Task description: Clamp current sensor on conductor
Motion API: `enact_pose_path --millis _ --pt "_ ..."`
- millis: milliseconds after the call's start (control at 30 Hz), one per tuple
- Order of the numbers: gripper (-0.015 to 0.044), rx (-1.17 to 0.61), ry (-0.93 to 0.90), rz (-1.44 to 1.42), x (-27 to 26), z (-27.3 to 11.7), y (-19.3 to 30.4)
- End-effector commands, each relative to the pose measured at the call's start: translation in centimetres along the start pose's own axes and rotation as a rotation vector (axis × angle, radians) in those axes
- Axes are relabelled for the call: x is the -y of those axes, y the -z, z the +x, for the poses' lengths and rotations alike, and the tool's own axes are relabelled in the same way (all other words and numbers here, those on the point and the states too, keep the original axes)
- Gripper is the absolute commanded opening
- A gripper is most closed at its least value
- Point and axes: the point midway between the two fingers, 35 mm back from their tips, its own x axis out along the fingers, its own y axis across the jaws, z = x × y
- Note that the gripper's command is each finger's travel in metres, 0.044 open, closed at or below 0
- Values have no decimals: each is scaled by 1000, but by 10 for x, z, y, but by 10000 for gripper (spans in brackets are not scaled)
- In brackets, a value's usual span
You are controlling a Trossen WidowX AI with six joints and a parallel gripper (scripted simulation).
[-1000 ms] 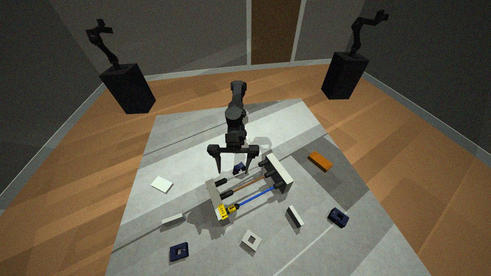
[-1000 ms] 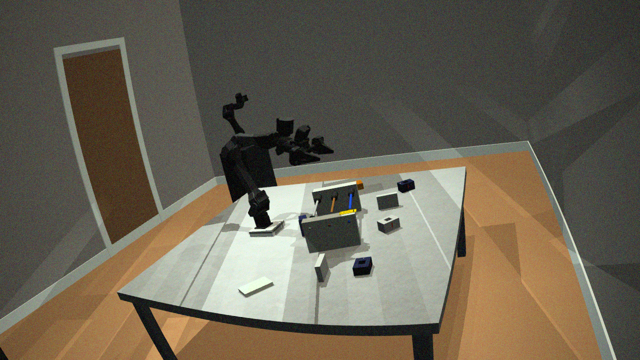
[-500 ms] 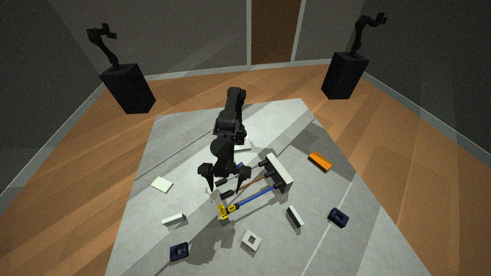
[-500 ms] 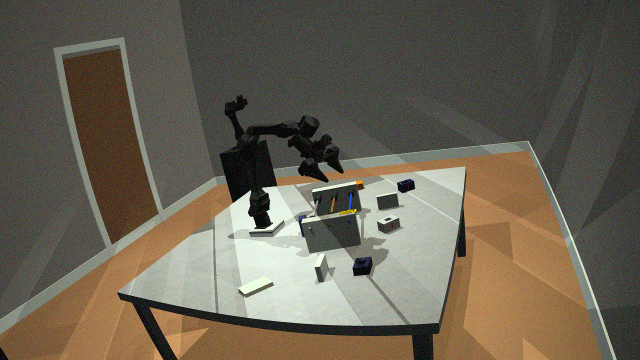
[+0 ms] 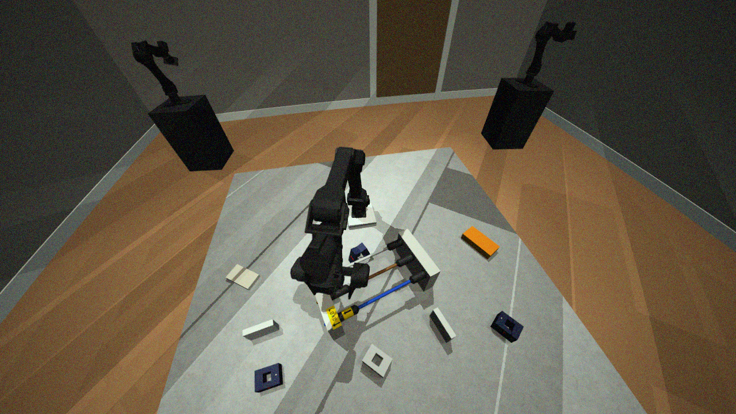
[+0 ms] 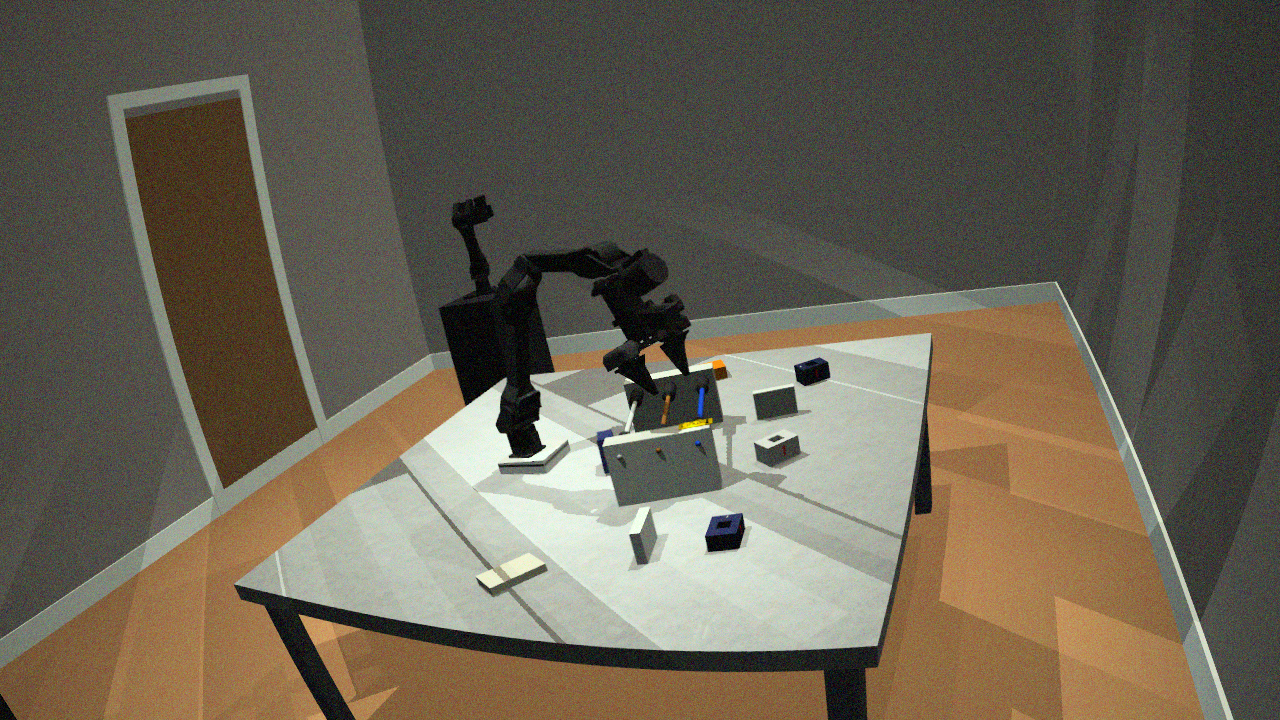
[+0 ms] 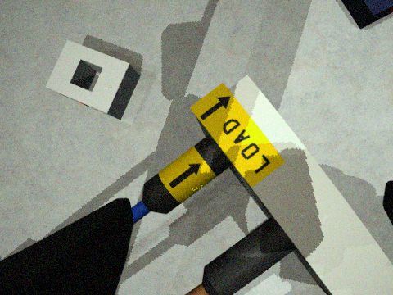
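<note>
The gripper [image 5: 342, 296] [image 6: 671, 384] [image 7: 258, 202] is spread wide, released, near three conductors [image 5: 383, 271] [image 6: 665, 410] [image 7: 197, 291]. In the top view, one open navy sensor [image 5: 360, 250] [image 6: 605, 452] is seen at eleven o'clock from the blue conductor [image 5: 383, 294] [image 6: 700, 402] [image 7: 140, 211].

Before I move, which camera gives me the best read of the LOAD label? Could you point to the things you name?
The wrist view: the yellow LOAD label [image 5: 333, 317] [image 6: 695, 423] [image 7: 237, 135] fills its middle, lettering and arrow sharp. The top view shows it small, though still readable. The exterior view shows only a thin yellow strip, too small to read.
</note>
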Motion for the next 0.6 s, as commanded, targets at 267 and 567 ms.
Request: enact_pose_path --millis 267,567 --pt "440 -6 -6 -6 0 0 -1" --pt "440 -145 -35 -249 -16 -7 73"
